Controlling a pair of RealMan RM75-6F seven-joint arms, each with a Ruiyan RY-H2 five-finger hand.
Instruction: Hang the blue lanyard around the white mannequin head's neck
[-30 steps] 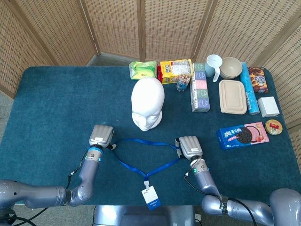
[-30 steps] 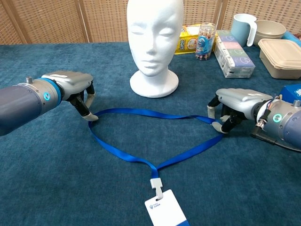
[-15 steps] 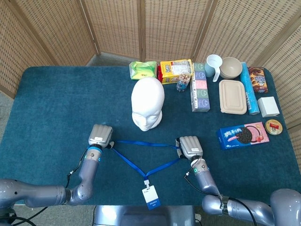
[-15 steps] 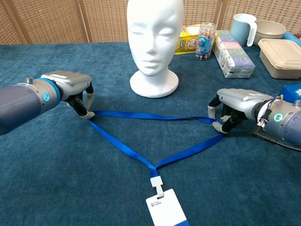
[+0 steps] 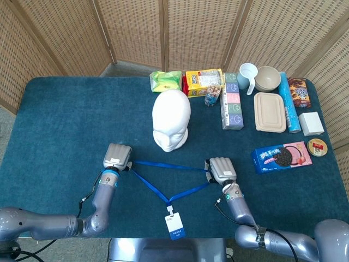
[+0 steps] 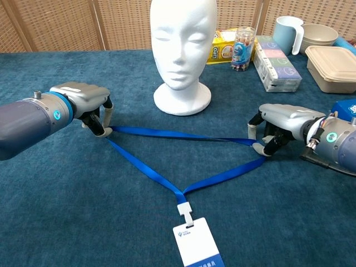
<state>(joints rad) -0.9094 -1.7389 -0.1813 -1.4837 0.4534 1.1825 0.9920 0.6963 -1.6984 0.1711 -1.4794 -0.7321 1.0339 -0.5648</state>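
From the head view, the blue lanyard [image 5: 163,177] lies pulled into a taut triangle on the dark teal table [image 5: 60,120], just in front of the white mannequin head [image 5: 171,121], which stands upright and faces the robot. The left hand [image 5: 117,156] pinches the strap's left corner and the right hand [image 5: 220,170] pinches its right corner; both hands sit low at the cloth, knuckles up. The two lower strap runs meet at a clip, below which the white and blue badge [image 5: 175,226] lies near the table's front edge. Behind the head stand a green packet [image 5: 166,81], a yellow snack bag [image 5: 203,81], a pastel carton [image 5: 232,101], a light blue mug [image 5: 247,75], a beige bowl [image 5: 268,78] and a beige lidded container [image 5: 270,112]. A blue cookie box [image 5: 281,156] lies right of the right hand.

From the chest view, the left hand [image 6: 89,105] has its fingertips [image 6: 105,131] closed on the lanyard [image 6: 146,171] where the strap bends. The right hand [image 6: 281,125] has its fingers curled down, pinching the strap's other bend. The top run stretches straight between them, apart from the mannequin head's [image 6: 182,50] round base. The badge [image 6: 197,242] lies flat nearest the camera.
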